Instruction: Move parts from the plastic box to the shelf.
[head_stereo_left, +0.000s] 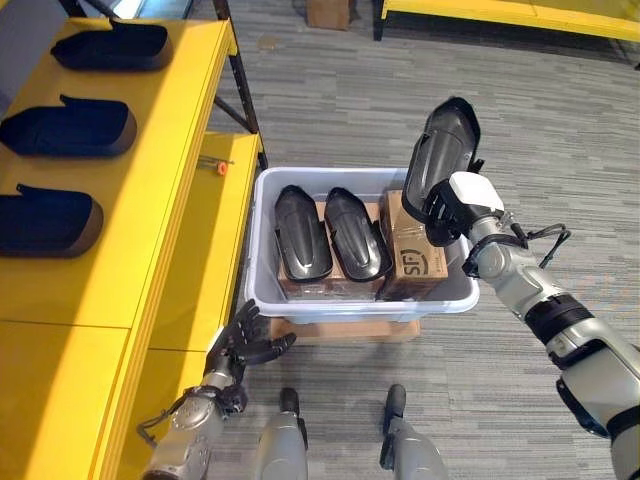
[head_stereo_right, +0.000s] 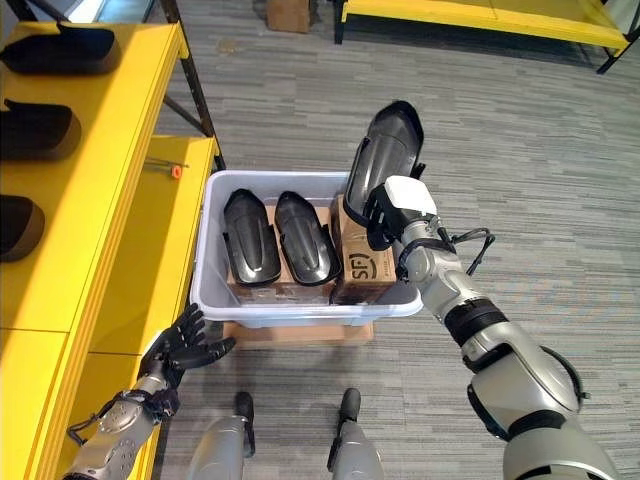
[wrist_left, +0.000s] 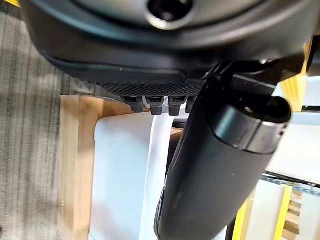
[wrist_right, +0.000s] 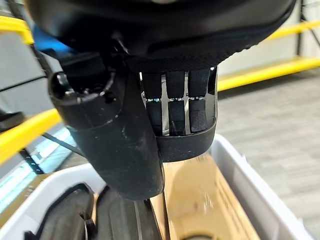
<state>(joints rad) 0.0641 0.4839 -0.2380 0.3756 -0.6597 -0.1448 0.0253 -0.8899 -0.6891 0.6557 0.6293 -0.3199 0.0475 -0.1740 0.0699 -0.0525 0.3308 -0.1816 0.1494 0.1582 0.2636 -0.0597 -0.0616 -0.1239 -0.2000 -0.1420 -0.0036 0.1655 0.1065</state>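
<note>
Right hand grips a black part, fingers and thumb curled round its lower end, lifted clear above the plastic box. Box holds two more black parts on cardboard, plus a carton. Left hand, fingers spread, hovers beside the shelf, which carries three parts.

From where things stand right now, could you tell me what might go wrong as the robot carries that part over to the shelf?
The right hand grips only the lower end of the tall black part, held upright above the plastic box; it could tip or slip and drop onto the two parts inside. Swinging it to the yellow shelf, it might knock the parts already resting there. The open left hand sits by the box corner and could snag it.
</note>
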